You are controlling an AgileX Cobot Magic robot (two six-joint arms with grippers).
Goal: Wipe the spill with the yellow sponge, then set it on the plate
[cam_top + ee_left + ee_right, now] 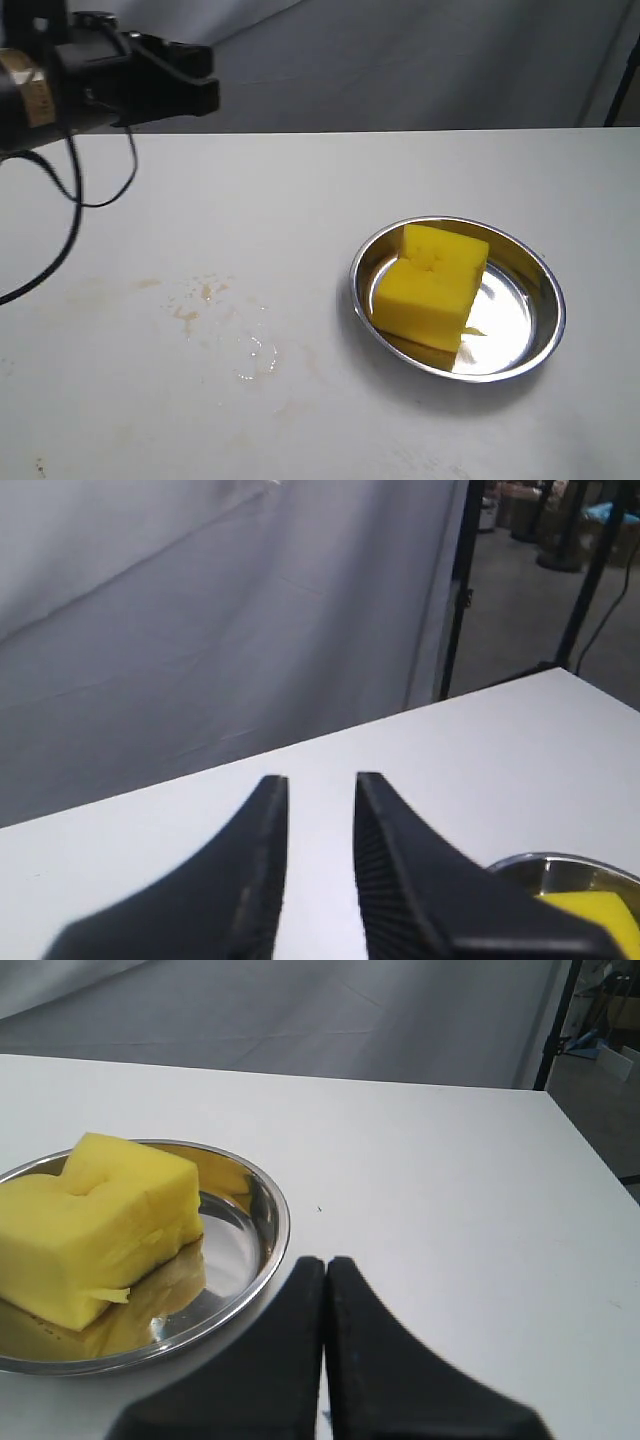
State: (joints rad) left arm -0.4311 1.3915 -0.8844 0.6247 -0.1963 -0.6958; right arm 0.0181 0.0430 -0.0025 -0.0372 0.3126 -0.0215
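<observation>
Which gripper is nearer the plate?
Right, probably. The right gripper, shut, sits just off the plate rim, though outside the exterior view. The left gripper hangs raised at the far-left side, well away from it.

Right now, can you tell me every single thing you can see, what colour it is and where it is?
table: one, white, under everything.
plate: one, shiny silver, on the table's right side in the exterior view.
yellow sponge: one, bright yellow, lying in the plate.
spill: one patch, faint brownish smears with a clear wet spot, on the table left of the plate.
backdrop cloth: one, grey, behind the table.
cable: one, black, hanging from the left arm.
left gripper: one, black, raised at the far left, open, holding nothing.
right gripper: one, black, near the plate, shut, holding nothing.
</observation>
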